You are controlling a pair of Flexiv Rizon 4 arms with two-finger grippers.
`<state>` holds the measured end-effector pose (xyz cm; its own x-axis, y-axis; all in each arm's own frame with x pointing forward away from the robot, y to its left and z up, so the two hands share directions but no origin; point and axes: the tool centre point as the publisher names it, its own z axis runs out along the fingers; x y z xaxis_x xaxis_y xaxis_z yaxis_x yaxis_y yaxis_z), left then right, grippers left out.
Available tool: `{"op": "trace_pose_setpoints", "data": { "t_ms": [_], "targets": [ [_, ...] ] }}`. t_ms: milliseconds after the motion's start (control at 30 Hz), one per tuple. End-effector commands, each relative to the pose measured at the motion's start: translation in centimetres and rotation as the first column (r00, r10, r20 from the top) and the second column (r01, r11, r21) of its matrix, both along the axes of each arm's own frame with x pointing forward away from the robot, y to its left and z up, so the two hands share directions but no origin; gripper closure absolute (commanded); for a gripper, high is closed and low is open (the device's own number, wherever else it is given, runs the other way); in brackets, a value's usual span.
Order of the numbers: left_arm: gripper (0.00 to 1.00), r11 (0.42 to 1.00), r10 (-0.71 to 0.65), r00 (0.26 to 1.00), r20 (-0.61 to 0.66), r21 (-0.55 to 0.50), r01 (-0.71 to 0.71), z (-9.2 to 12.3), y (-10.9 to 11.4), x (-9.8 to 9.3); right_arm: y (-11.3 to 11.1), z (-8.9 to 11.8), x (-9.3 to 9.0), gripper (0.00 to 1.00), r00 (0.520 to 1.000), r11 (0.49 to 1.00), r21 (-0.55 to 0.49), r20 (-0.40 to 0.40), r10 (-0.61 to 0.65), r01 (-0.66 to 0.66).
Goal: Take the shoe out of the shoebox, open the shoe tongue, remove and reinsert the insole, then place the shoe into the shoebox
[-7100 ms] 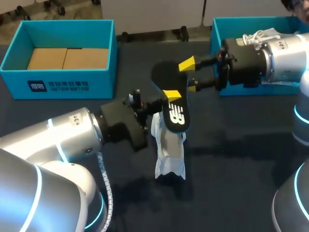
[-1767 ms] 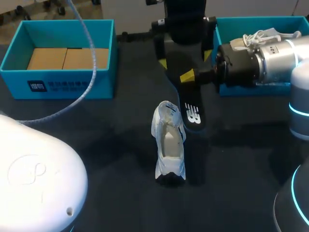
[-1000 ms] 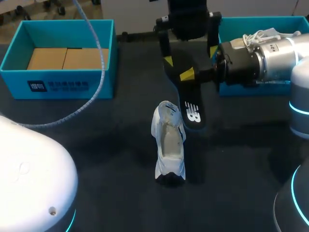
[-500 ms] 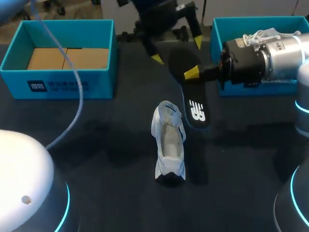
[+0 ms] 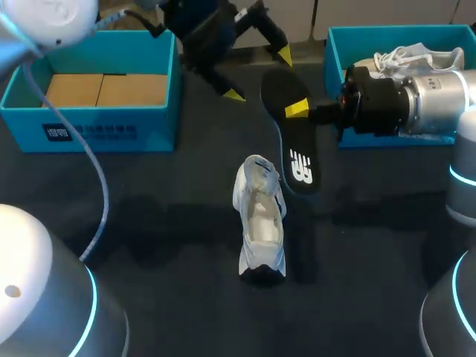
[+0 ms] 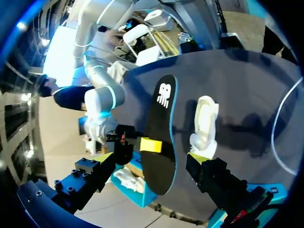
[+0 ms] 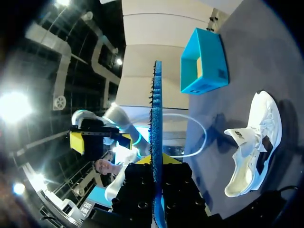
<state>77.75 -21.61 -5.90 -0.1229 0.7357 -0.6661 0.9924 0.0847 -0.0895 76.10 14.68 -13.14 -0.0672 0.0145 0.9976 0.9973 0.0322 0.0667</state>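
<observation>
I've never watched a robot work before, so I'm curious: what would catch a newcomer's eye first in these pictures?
A black insole is held over the middle of the dark table, pinched between the yellow tips of the right gripper. Close beside it a white shoe sits alone on the table. The left gripper hovers open, fingers spread wide, next to the blue box at the far left.

There are two blue shoeboxes, two white shoes, one black insole and two yellow-tipped tools.
</observation>
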Motion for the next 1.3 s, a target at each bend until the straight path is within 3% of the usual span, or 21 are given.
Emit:
{"op": "trace_pose_setpoints", "data": {
  "t_ms": [33,233,433,833,1000,1133,1300],
  "targets": [
    [0.00,0.942,0.034,0.999,0.012,-0.335,-0.028,-0.4,0.5,0.1,0.1,0.3,-0.2,1.00,1.000,1.000,0.004,-0.001,-0.010,0.010],
    [0.00,0.891,-0.049,0.999,-0.002,-0.452,0.043,-0.1,1.5,-0.3,0.1,0.7,-0.1,1.00,1.000,1.000,-0.003,-0.012,-0.004,0.004],
    [0.00,0.883,-0.201,0.972,0.126,-0.405,0.235,0.3,2.4,-2.1,-0.3,0.5,0.0,1.00,1.000,1.000,-0.009,-0.022,-0.006,0.006],
    [0.00,0.883,-0.201,0.972,0.126,-0.405,0.235,0.3,2.4,-2.1,-1.6,0.3,-0.9,1.00,0.999,0.997,-0.072,-0.037,-0.001,-0.002],
    [0.00,0.883,-0.201,0.972,0.126,-0.405,0.235,0.3,2.4,-2.1,-1.9,0.2,-1.0,1.00,1.000,0.997,-0.067,-0.005,-0.031,0.030],
    [0.00,0.865,-0.070,0.994,0.089,-0.490,0.105,-2.5,2.4,-1.8,-1.7,0.5,-1.0,1.00,0.999,0.998,-0.049,0.013,-0.043,0.043],
    [0.00,0.812,-0.016,0.997,0.080,-0.580,0.059,-3.4,2.1,-1.2,-1.5,0.5,-0.9,1.00,0.998,0.998,-0.022,0.018,-0.054,0.055]
  ]
}}
